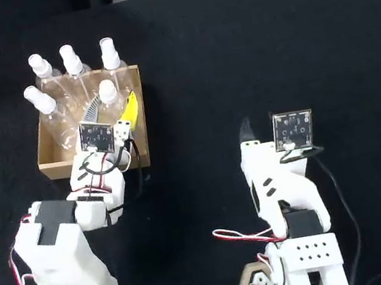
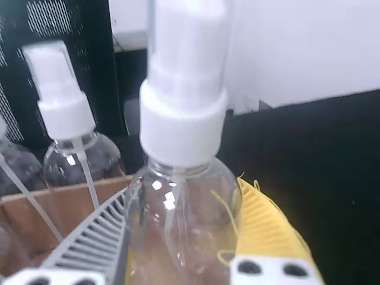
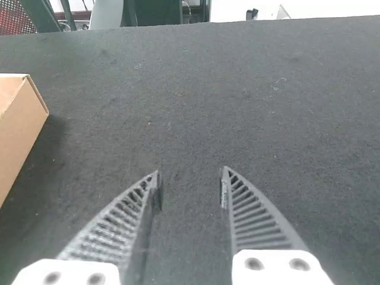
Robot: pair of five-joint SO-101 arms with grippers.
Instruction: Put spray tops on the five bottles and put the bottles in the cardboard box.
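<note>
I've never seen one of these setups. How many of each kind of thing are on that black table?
Bottles with spray tops: 5
Cardboard box: 1
Robot arms: 2
Total: 8

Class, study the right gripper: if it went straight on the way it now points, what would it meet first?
Nothing standing: the right gripper faces bare black table; the cardboard box sits aside. Depth unclear.
</note>
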